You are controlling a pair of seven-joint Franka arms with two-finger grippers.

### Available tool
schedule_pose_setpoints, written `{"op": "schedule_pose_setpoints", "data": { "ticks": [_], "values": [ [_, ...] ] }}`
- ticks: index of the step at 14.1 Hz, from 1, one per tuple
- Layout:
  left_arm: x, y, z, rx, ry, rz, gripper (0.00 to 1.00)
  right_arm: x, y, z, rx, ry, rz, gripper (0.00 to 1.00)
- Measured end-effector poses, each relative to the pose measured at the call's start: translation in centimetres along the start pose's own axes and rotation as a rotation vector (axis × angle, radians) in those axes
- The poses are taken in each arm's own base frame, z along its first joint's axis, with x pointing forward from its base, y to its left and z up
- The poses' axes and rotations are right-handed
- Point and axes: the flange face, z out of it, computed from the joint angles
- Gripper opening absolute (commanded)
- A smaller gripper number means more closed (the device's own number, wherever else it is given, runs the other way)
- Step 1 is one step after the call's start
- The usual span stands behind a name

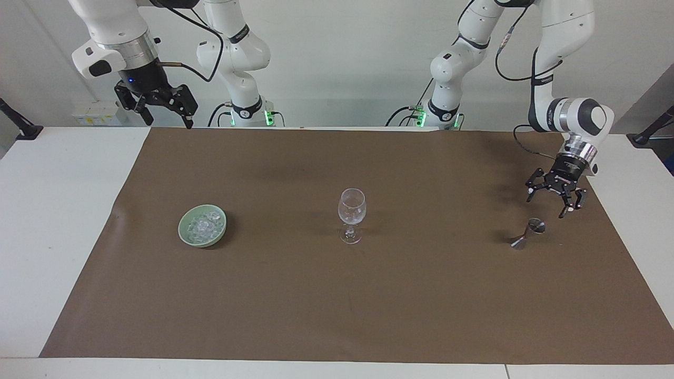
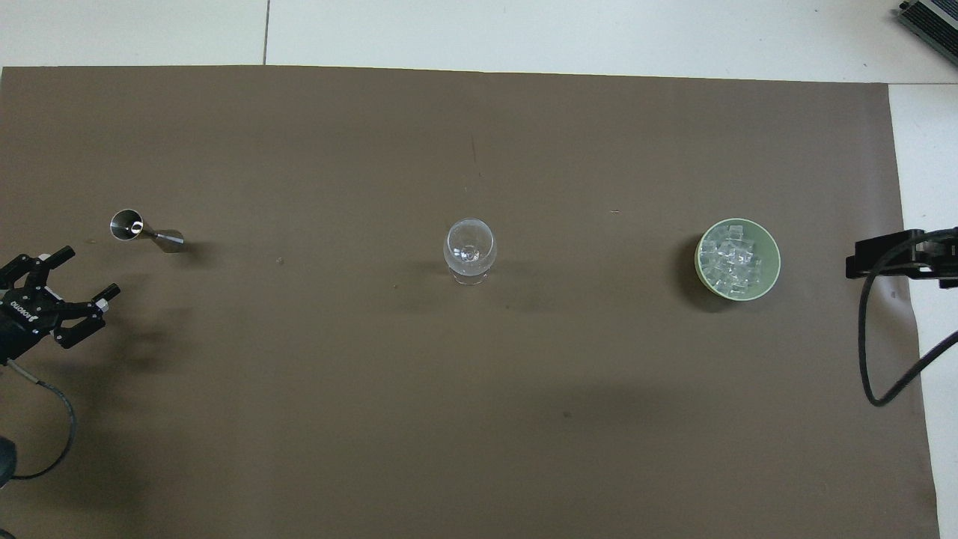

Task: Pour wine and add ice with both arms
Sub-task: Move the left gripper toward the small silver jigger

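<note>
An empty clear wine glass stands mid-mat. A pale green bowl toward the right arm's end holds the ice, several clear chunks. A small steel jigger stands toward the left arm's end. No wine shows, and I cannot tell whether the jigger holds any. My left gripper hangs open over the mat just beside the jigger, apart from it. My right gripper waits open, high over the mat's edge at its own end.
A brown mat covers most of the white table. A black cable loops down from the right wrist beside the bowl's end of the mat.
</note>
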Motion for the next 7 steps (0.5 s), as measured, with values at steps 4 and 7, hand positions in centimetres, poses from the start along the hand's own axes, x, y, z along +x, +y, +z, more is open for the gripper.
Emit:
{"op": "schedule_pose_setpoints", "data": {
  "ticks": [4,7],
  "values": [
    [0.8,-0.4,1.2,-0.009,-0.026,0.006,1.00,0.0,0.0,0.0,0.000,0.000,0.000,1.00],
    [1.9,-0.6,2.0,-0.015,-0.038,-0.002,1.00,0.0,0.0,0.0,0.000,0.000,0.000,1.00]
  ]
}}
